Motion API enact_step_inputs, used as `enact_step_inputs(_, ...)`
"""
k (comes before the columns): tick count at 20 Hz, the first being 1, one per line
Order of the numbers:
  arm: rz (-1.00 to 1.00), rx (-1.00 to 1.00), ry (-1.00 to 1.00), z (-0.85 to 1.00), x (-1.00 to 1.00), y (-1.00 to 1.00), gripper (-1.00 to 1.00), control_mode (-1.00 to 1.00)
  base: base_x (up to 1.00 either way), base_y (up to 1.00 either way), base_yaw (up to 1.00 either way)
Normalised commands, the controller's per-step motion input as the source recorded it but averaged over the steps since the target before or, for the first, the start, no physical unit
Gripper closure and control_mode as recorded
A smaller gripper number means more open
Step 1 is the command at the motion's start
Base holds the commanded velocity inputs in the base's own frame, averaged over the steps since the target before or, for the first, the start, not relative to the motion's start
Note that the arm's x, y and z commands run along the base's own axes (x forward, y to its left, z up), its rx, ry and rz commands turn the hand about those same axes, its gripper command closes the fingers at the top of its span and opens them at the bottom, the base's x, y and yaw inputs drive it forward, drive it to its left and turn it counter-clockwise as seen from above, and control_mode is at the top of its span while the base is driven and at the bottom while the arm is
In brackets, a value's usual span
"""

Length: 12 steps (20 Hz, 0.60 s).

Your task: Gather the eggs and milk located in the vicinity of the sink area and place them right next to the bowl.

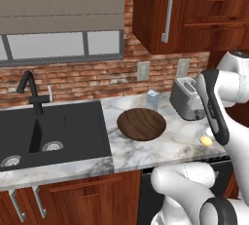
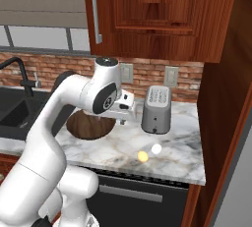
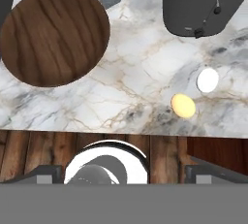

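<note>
Two small ovals, the yellow egg [image 3: 183, 105] and a white one [image 3: 208, 80], lie side by side below our released, empty claw [image 3: 124, 174]; we risk pinching the wrong one or rolling either off the counter [image 3: 140, 72].

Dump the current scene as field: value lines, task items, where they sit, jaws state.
bowl: dark wood, on the marble counter, right of the sink
milk: upright carton, just behind the bowl, close to its rim
eggs: yellow oval near the counter's front edge, well apart from the bowl, beside a white oval
toaster: behind the two ovals
gripper: above the counter, jaws open, holding nothing
status: milk by the bowl; eggs not yet there
</note>
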Motion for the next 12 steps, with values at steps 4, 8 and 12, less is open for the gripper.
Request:
enact_step_inputs(4, 0.00, 0.00, 0.00, -0.32, -0.08, -0.44, -1.00, -1.00, 0.00, 0.00, 0.00)
enact_step_inputs(8, 0.00, 0.00, 0.00, -0.31, -0.01, -0.34, -1.00, -1.00, 0.00, 0.00, 0.00)
enact_step_inputs(12, 0.00, 0.00, 0.00, -0.29, 0.00, -0.22, -1.00, -1.00, 0.00, 0.00, 0.00)
